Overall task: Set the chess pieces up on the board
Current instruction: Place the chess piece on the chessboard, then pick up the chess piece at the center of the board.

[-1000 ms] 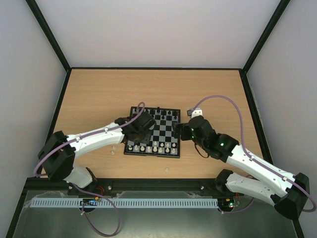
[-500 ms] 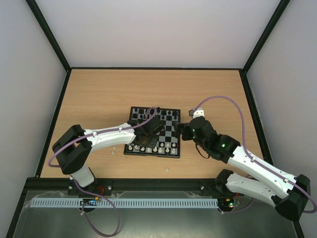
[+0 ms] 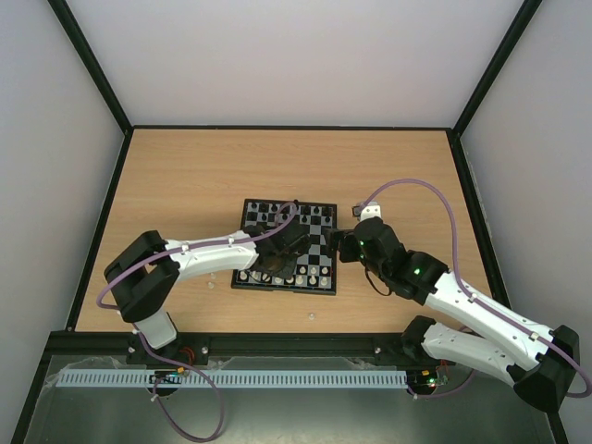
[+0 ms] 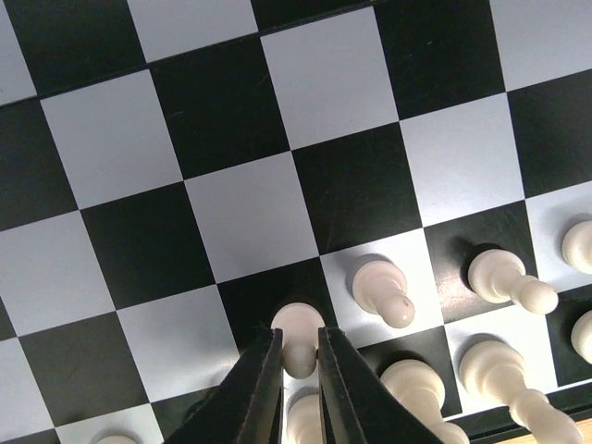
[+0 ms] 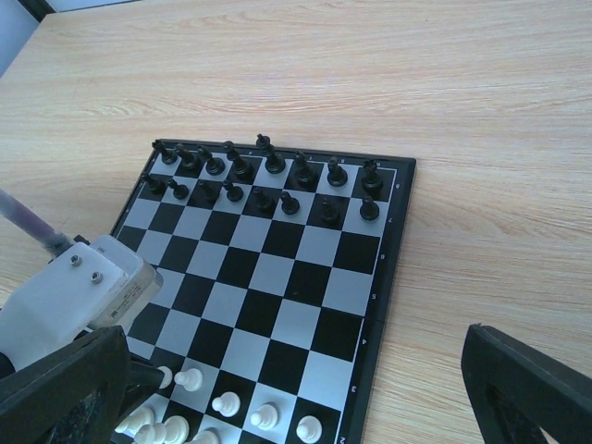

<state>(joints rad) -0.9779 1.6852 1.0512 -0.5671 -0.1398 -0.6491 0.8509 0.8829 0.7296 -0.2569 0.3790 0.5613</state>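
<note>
left gripper [image 4: 300, 335] is closed on a white pawn [image 4: 298, 322], fingertips [image 4: 268, 370] pinching its head, over a dark square at the lower middle of the left wrist frame. second pawn [image 4: 381, 289] stands just right of it on a pale square. board [image 5: 277, 277] sits mid table [image 3: 185, 185] in the top view. black pieces [image 5: 289, 202] fill two rows at the board's upper edge in the right wrist frame, white pieces [image 5: 227, 404] sit at lower left. right gripper [image 5: 294, 370] is spread wide, holding nothing, just beside the board's right edge in the top view. one loose pale piece lies on the table below the board.
</note>
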